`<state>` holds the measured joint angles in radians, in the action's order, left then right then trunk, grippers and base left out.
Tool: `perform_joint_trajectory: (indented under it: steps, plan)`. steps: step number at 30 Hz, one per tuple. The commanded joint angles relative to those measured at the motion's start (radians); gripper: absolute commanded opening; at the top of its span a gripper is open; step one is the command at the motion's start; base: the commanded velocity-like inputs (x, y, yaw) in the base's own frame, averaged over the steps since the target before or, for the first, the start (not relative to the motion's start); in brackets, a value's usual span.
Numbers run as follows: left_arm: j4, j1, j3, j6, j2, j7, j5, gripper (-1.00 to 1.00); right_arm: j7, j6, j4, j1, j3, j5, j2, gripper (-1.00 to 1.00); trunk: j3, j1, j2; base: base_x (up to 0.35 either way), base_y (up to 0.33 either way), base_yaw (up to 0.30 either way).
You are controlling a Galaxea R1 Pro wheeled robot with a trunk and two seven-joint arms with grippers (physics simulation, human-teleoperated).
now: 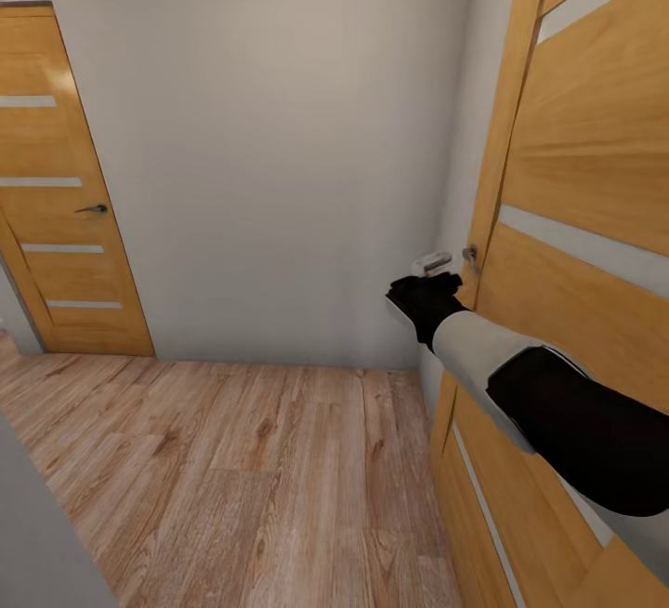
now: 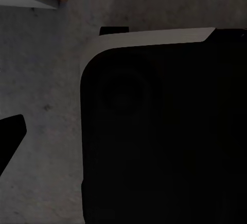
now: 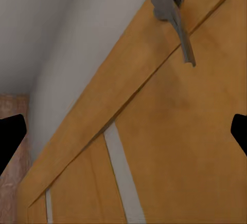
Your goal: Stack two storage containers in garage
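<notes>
Your right claw [image 1: 429,290] is spread wide, its fingertips at the edges of the right wrist view, just beside the grey lever handle [image 3: 175,16] of the wooden door [image 1: 595,171] in your way. A second door [image 1: 56,190] stands across the wood-plank floor [image 1: 251,469]. Left claw's state: cannot tell. No container is in sight.

The head view is evenly and softly lit, with no hard shadows cast on the pale wall [image 1: 279,143]. A faint bright patch is seen high on the far left door [image 1: 56,180]. The left wrist view is dim and murky, its detail largely lost in darkness. The right wrist view is bright, though the door handle [image 3: 175,16] is rendered slightly soft.
</notes>
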<state>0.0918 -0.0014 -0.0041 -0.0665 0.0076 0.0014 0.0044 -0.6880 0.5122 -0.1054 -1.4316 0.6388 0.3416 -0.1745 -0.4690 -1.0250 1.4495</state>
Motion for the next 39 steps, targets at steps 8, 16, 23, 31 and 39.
perform_joint_trajectory:
  steps: [8, 16, 23, 31, 39]
  plan:
    - [0.000, 0.000, 0.001, -0.003, 0.000, 0.000, 0.001, 1.00, 0.119, -0.044, -0.020, 0.000, -0.012, 0.179, 0.000, 1.00, -0.001, 0.000, 0.001, 0.000, 0.000, 0.000]
    - [0.000, 0.000, 0.001, -0.003, 0.000, 0.000, 0.001, 1.00, 0.338, -0.115, -0.022, 0.121, -0.011, 0.301, 0.000, 1.00, -0.001, 0.000, 0.001, 0.000, 0.000, 0.000]
    - [0.000, 0.000, 0.001, -0.003, 0.000, 0.000, 0.001, 1.00, 0.423, -0.219, -0.021, 0.267, -0.013, 0.297, 0.000, 1.00, -0.001, 0.000, 0.001, 0.000, 0.000, 0.000]
    - [-0.001, 0.000, 0.001, -0.003, 0.000, 0.000, 0.001, 1.00, 0.462, -0.302, -0.018, 0.445, -0.009, 0.292, 0.000, 1.00, -0.001, 0.000, 0.001, 0.000, 0.000, 0.000]
    - [-0.001, 0.000, 0.001, -0.003, 0.000, 0.000, 0.002, 1.00, 0.463, -0.313, -0.016, 0.597, -0.004, 0.189, 0.000, 1.00, -0.001, 0.000, 0.001, 0.000, 0.000, 0.000]
